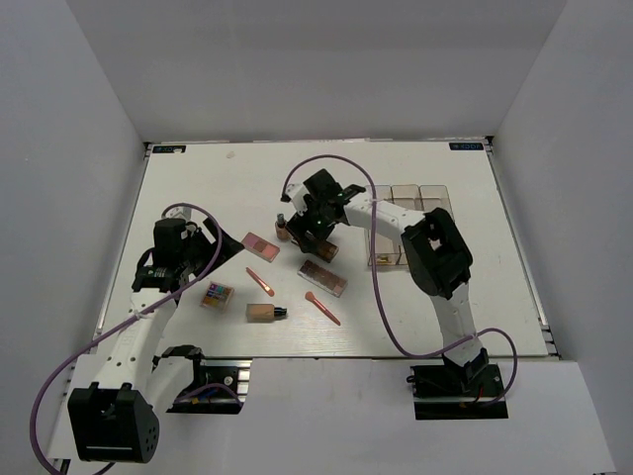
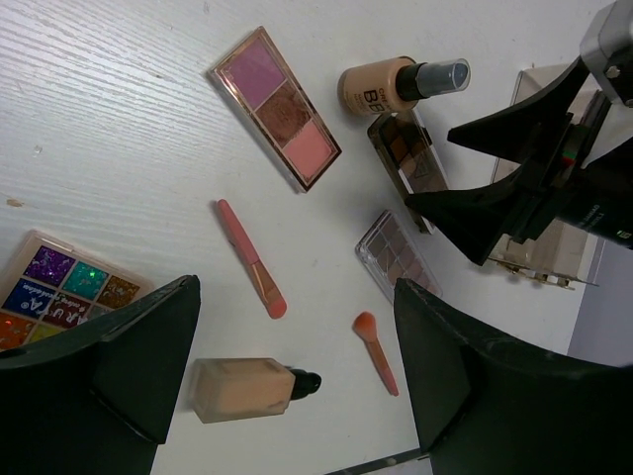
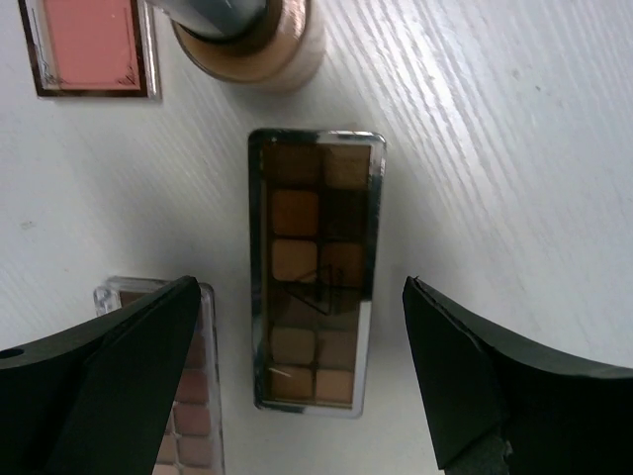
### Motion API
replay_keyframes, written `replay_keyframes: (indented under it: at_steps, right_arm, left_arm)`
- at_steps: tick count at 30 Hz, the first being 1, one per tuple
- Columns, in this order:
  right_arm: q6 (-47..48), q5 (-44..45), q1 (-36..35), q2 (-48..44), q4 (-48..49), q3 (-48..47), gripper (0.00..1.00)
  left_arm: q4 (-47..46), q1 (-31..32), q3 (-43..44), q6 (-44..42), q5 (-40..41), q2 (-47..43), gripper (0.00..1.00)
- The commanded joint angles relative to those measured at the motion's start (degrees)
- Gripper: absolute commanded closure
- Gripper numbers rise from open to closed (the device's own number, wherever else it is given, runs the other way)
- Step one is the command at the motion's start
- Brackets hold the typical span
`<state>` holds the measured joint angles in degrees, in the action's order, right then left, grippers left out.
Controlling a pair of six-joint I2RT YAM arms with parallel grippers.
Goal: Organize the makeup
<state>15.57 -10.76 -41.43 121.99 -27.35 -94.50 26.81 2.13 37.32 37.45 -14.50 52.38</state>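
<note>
The makeup lies spread across the table's middle. My right gripper point(image 3: 302, 282) is open, its fingers either side of a brown eyeshadow palette point(image 3: 315, 269) lying flat on the table. Beside that lie a mauve palette point(image 3: 193, 396), a pink palette point(image 2: 276, 107) and a tan foundation bottle point(image 2: 391, 85). My left gripper point(image 2: 297, 287) hangs open and empty above bare table, beyond a second tan bottle point(image 2: 242, 389) lying on its side. Two pink-orange brushes point(image 2: 250, 258) point(image 2: 376, 351) and a multicoloured palette point(image 2: 59, 290) lie near it.
Three clear organizer boxes point(image 1: 410, 226) stand in a row at the right, behind the right arm's forearm point(image 1: 381, 213). The table's near edge point(image 1: 326, 356) runs just below the lying bottle. Grey walls close in the table on three sides.
</note>
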Motion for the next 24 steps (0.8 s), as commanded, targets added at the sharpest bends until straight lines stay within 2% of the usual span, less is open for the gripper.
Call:
replay_keyframes:
  at_steps: [1,11,13,14,18,24]
  right_arm:
    - [-1.86,1.26,-1.37,1.66,2.74,-2.44,0.11]
    - [-1.86,7.16,-1.81,4.74,5.47,-1.31,0.12]
    - [-1.25,7.16,-1.55,4.57,5.73,0.18,0.16]
    - [-0.90,6.46,-1.29,4.22,5.73,0.80,0.23]
    - [-0.63,4.09,-1.11,1.67,6.17,5.19,0.37]
    - [-0.46,-0.91,0.47,-3.16,6.35,9.59,0.54]
  left_arm:
    - [0.35,0.07,0.91,0.17,-0.09,-0.53,0.11]
    - [0.79,0.07,0.82,0.34,0.00,-1.23,0.11]
    - [0.61,0.07,0.74,0.69,-0.26,-1.23,0.11]
    - [0.44,0.07,0.65,1.04,-0.18,-1.23,0.11]
    - [-0.44,0.07,0.47,2.62,-0.09,-0.79,0.12]
    - [-2.19,1.12,0.65,5.00,-0.52,2.98,0.19]
